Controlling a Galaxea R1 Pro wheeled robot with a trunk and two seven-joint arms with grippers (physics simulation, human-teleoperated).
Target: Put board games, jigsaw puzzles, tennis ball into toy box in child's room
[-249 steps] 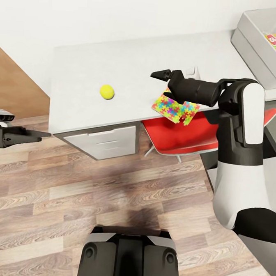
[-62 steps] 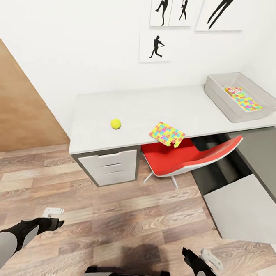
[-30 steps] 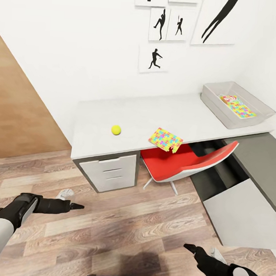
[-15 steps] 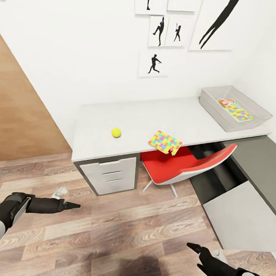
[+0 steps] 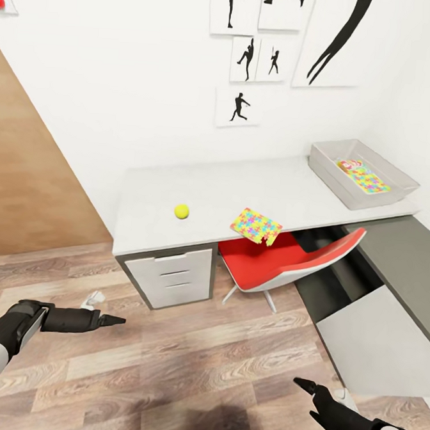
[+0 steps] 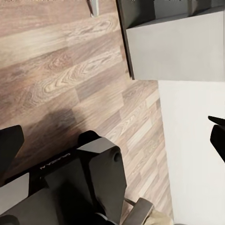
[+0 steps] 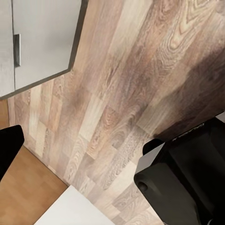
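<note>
Wood floor (image 5: 185, 360) open, puzzle (image 5: 256, 225) overhanging table (image 5: 243, 185)

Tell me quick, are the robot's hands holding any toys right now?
Left gripper: holding nothing; it hangs over the wood floor; open or shut cannot be told.
Right gripper: holding nothing; low over the floor; open or shut cannot be told.

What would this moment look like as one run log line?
phase: away from table | left hand: empty, over floor | right hand: empty, low | tennis ball, one jigsaw puzzle: on table | toy box: holds toys
</note>
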